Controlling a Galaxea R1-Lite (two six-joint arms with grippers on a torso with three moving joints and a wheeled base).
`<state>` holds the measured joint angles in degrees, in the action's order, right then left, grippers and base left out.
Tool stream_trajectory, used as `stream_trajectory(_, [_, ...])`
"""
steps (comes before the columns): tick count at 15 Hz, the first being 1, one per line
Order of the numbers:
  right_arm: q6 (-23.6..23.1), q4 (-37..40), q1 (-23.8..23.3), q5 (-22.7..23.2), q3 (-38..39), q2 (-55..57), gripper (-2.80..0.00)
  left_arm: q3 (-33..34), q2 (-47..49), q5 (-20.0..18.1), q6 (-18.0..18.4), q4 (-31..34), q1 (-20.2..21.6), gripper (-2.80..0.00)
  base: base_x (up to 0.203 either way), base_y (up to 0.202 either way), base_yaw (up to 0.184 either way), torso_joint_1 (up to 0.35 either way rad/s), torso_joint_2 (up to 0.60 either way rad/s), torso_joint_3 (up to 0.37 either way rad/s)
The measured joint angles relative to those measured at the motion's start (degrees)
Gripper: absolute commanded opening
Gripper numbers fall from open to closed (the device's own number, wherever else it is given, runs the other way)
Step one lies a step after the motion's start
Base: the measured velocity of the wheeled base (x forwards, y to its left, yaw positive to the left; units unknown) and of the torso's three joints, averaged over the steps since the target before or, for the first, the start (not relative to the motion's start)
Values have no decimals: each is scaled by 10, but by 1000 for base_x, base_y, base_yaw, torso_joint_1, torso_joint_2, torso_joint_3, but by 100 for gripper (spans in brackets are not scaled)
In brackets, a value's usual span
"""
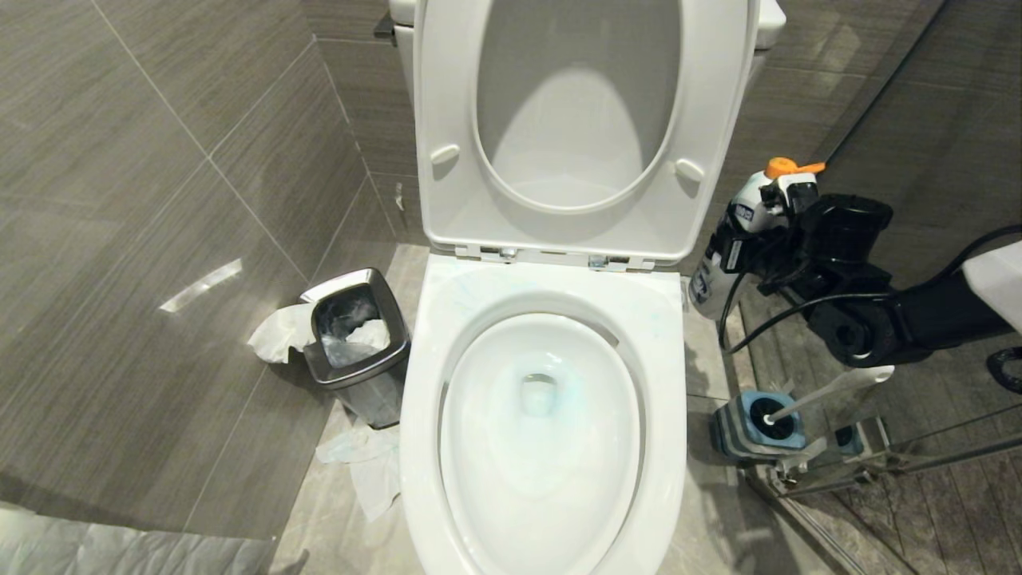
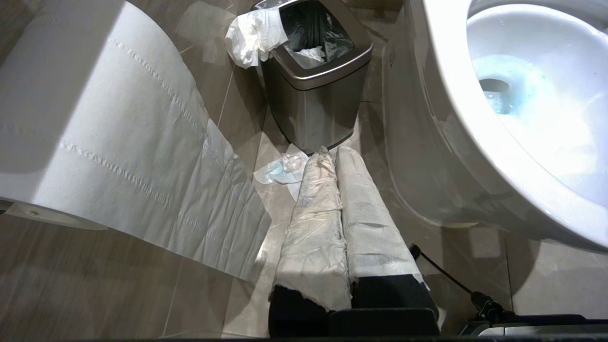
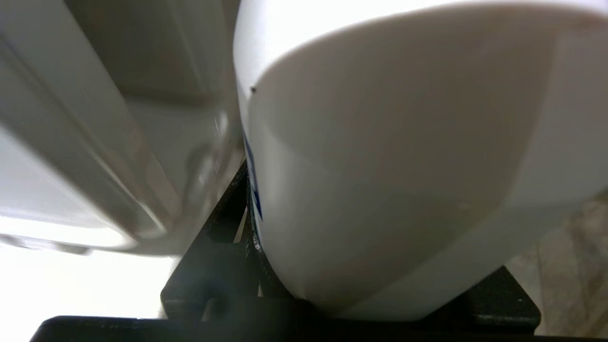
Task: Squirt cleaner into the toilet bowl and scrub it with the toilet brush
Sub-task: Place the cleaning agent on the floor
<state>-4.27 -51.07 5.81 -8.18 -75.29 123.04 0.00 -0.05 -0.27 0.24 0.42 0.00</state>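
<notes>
Two hazards stand out. The right hand (image 1: 762, 231) is clamped on the cleaner bottle (image 1: 722, 255) beside the toilet bowl (image 1: 543, 447), the orange cap (image 1: 786, 168) uppermost; the bottle is smooth and rounded, so I judge it could slip or tip if set down off-balance on the floor. The toilet brush (image 1: 830, 391) leans in its blue holder (image 1: 758, 423) just below that arm, and a careless sweep could knock it over. Pale blue cleaner already tints the basin, so scrubbing looks to be the step ahead. The brush stands in its holder on the floor to the bowl's right, below the right hand and apart from it. The left hand (image 2: 332, 161), paper-wrapped and pressed shut on nothing, hangs parked near the steel bin (image 2: 316, 90).
</notes>
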Motion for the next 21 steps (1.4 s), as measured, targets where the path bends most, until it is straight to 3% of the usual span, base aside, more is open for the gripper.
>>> stream_trajectory(5, [1, -59, -3, 1, -43, 103, -280, 0, 0, 0, 2, 0, 0, -280, 0, 0, 0, 0, 0, 0])
stream_trajectory(13, [-6, -102, -4, -1, -214, 274, -280, 0, 0, 0, 3, 0, 0, -280, 0, 0, 0, 0, 0, 0])
stream_trajectory(21, [-6, -153, 8, -2, -248, 345, -280, 0, 0, -1, 3, 0, 0, -280, 0, 0, 0, 0, 0, 0])
